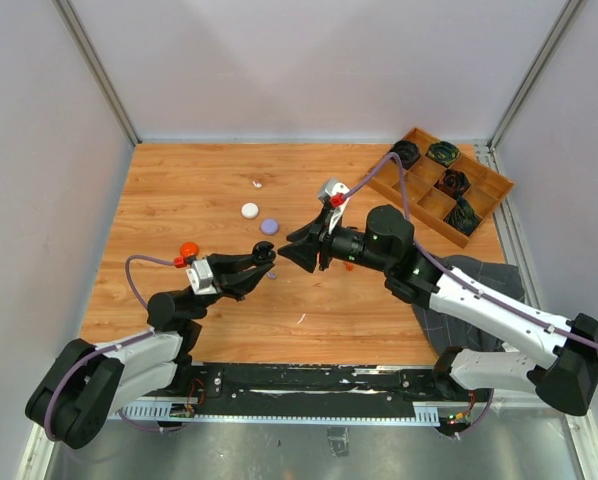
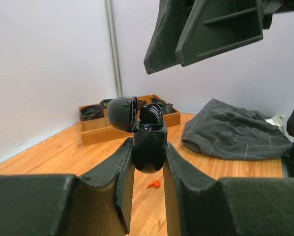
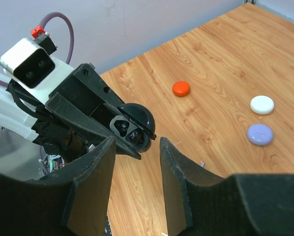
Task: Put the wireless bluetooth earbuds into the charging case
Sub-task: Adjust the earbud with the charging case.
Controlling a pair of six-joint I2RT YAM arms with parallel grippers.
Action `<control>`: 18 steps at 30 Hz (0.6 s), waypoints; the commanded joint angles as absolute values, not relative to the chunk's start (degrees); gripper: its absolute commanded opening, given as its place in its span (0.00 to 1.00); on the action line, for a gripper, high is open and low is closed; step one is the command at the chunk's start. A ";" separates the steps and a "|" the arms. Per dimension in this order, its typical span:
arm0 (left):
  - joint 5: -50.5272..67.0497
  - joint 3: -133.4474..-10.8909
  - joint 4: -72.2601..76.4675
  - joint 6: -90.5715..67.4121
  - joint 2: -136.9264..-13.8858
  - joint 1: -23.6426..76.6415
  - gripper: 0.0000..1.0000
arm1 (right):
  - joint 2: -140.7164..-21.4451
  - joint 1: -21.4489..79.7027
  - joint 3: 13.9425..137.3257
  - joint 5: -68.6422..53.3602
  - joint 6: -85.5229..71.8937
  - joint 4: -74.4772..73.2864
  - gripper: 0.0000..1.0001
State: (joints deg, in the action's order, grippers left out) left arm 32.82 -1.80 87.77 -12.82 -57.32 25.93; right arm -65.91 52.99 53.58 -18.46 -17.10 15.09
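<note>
the left tool and right tool meet almost tip to tip over the middle of the counter. the narrow gap between them is taken by the charging case, clamped lid-up in the left tool. just beyond lie a white disc and a purple disc. a red-orange disc sits beside the left wrist. the counter's far left is bare wood. a wooden tray fills the far right corner. a grey cloth covers the near right, under the right arm. walls close three sides.
</note>
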 commanded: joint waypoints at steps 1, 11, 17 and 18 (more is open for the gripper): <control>33.24 -1.59 99.44 -9.57 -57.39 25.93 0.00 | -68.12 53.35 60.08 -20.04 -15.80 4.90 0.41; 34.86 -5.01 86.76 -0.64 -54.82 25.93 0.00 | -77.20 54.37 74.97 -17.96 -22.41 -17.14 0.34; 34.98 -5.80 83.05 1.59 -53.48 25.93 0.00 | -79.27 54.82 78.29 -16.73 -24.40 -20.45 0.32; 34.90 -5.84 82.68 1.86 -53.31 25.93 0.00 | -79.42 54.96 78.64 -16.90 -24.62 -20.53 0.32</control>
State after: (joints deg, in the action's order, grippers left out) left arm 34.50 -3.70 83.15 -1.41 -54.76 25.93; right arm -78.22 53.56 75.72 -17.87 -22.39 -15.70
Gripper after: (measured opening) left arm 0.301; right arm 0.326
